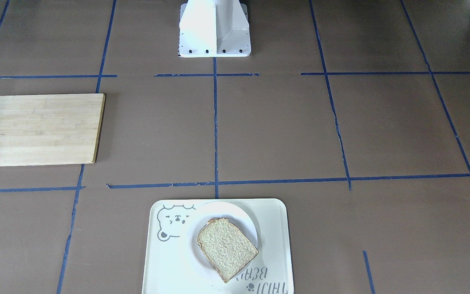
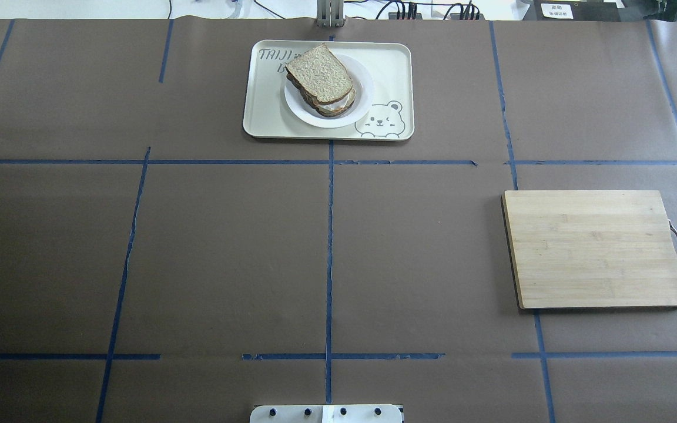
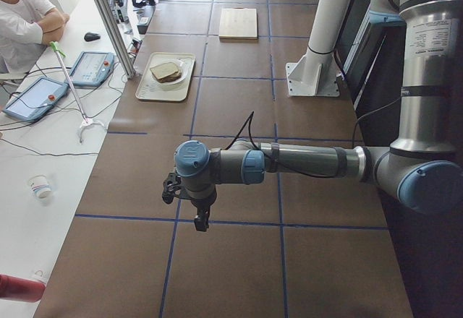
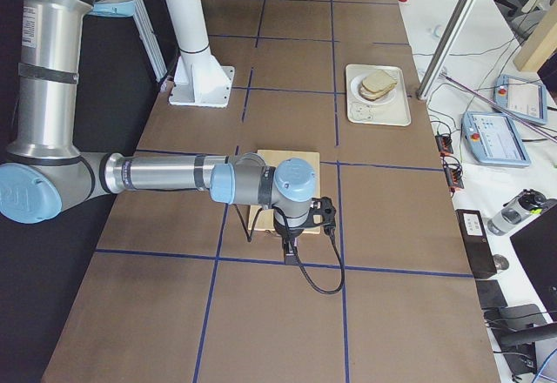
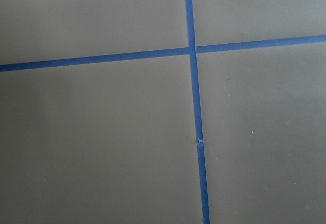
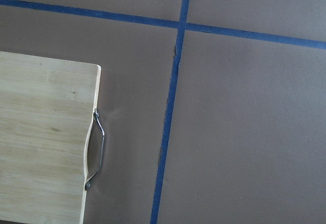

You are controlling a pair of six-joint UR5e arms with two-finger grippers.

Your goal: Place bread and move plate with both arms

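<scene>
Bread (image 2: 319, 73) lay on top of another slice on the plate (image 2: 365, 88). The plate sat on the bear tray (image 2: 265, 120), at the far middle of the tabletop (image 2: 227, 252). A wooden cutting board (image 2: 594, 247) lay on the robot's right side, well apart from the tray. Left end effector (image 3: 200, 220) hung over bare tabletop, well apart from the bread; could not tell if its fingers were apart or together. Right end effector (image 4: 290, 245) hung near the board's metal handle (image 6: 97, 150); could not tell its finger state either.
</scene>
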